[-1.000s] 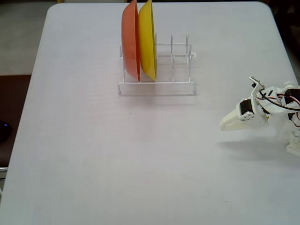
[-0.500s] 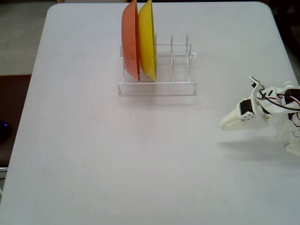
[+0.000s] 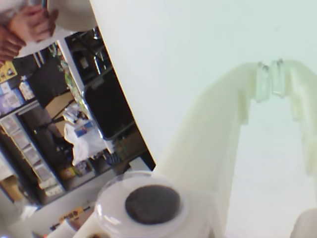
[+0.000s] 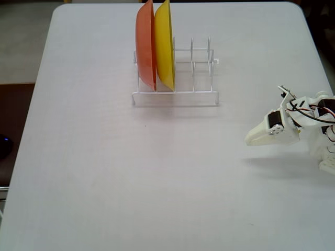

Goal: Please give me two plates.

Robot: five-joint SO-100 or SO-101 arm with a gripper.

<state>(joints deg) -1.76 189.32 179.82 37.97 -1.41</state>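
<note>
White plastic jaws sit closest to my wrist camera, tips pressed together with nothing between them, so I read the gripper (image 3: 270,79) as clenched and empty. In the fixed view the gripper (image 4: 249,140) hangs low at the right edge of the frame, over bare table (image 4: 157,183), pointing left. Farther up, centre top, the wire rack (image 4: 193,91) holds an orange-red plate (image 4: 145,47) and a yellow plate (image 4: 164,44) upright in its left slots; the right slots are vacant. Neither the blue plate nor the cream plate shows anywhere on the table or in the rack, so I cannot place them relative to the gripper. Farthest off, in the upper left corner of the wrist view, a person's hands (image 3: 20,29) hold something pale and curved (image 3: 69,15); it may be one of the plates, but I cannot tell. My judgement is that the handover is finished or nearly so, and the next move calls only for parking the arm, unless a plate is off-camera.
</note>
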